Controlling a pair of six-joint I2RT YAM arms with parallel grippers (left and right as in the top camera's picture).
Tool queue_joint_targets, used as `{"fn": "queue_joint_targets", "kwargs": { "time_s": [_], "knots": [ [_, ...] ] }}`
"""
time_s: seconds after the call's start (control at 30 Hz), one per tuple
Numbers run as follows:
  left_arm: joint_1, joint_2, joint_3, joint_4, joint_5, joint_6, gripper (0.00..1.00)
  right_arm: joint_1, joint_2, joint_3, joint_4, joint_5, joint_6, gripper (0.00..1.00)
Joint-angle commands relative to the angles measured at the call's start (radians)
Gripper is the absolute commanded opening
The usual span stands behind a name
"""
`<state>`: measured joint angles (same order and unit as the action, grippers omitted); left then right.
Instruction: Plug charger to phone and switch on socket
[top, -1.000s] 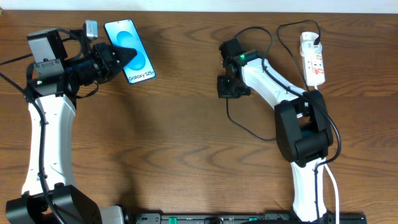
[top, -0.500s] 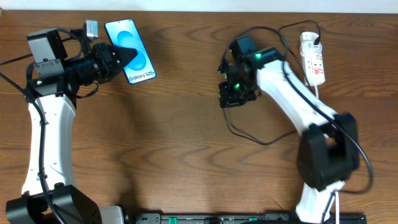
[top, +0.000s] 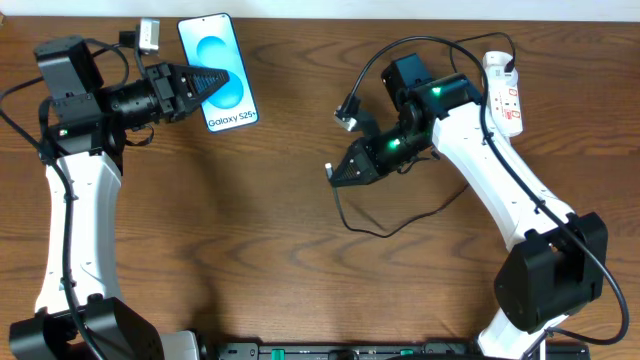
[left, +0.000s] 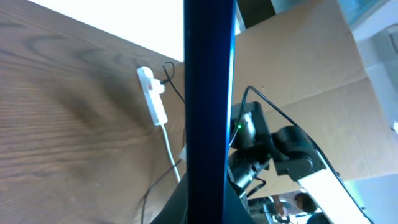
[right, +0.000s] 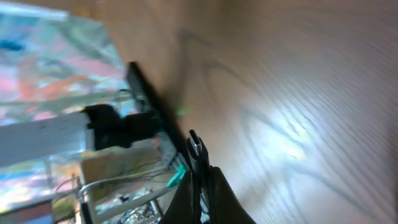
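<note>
The phone (top: 222, 95), blue screen up, is at the far left, and my left gripper (top: 213, 77) is shut on its left edge. From the left wrist it shows edge-on as a dark bar (left: 210, 93) rising between the jaws of that gripper (left: 208, 208). My right gripper (top: 334, 174) is over the table's middle and points left. It is shut on the charger's plug (right: 195, 144), whose metal tip sticks out past the gripper (right: 203, 186). The black cable (top: 385, 228) loops back to the white socket (top: 503, 95) at the far right, also visible from the left wrist (left: 153, 97).
About a hand's width of bare wood (top: 290, 130) lies between the phone and the plug. The slack cable lies in a loop under my right arm (top: 500, 170). The socket's white cord (left: 171, 152) trails toward the table's front. The back table edge (top: 320, 12) runs just behind the phone.
My right arm has swung left and toward the front with the plug, turning to point left and toward the front. The left gripper has shifted the phone slightly right and back.
</note>
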<state>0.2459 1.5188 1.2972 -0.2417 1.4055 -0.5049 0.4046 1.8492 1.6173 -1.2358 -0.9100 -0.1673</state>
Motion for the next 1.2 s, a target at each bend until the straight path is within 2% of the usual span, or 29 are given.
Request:
{"fn": "queue_joint_targets", "kwargs": {
  "time_s": [0.0, 0.17, 0.43, 0.67, 1.17],
  "knots": [
    [-0.001, -0.011, 0.031, 0.008, 0.072, -0.024, 0.07, 0.016, -0.018, 0.005, 0.017, -0.163, -0.081, 0.01],
    [-0.005, -0.011, 0.031, 0.008, 0.072, -0.033, 0.07, 0.066, -0.018, 0.005, 0.107, -0.225, -0.038, 0.01],
    [-0.052, -0.011, 0.031, 0.045, 0.072, -0.027, 0.07, 0.167, -0.018, 0.005, 0.340, -0.205, 0.184, 0.01],
    [-0.055, -0.011, 0.031, 0.065, 0.072, -0.016, 0.07, 0.176, -0.018, 0.005, 0.462, -0.193, 0.316, 0.01],
    [-0.055, -0.011, 0.031, 0.065, 0.047, 0.022, 0.07, 0.177, -0.023, 0.005, 0.587, -0.253, 0.425, 0.01]
  ]
}}
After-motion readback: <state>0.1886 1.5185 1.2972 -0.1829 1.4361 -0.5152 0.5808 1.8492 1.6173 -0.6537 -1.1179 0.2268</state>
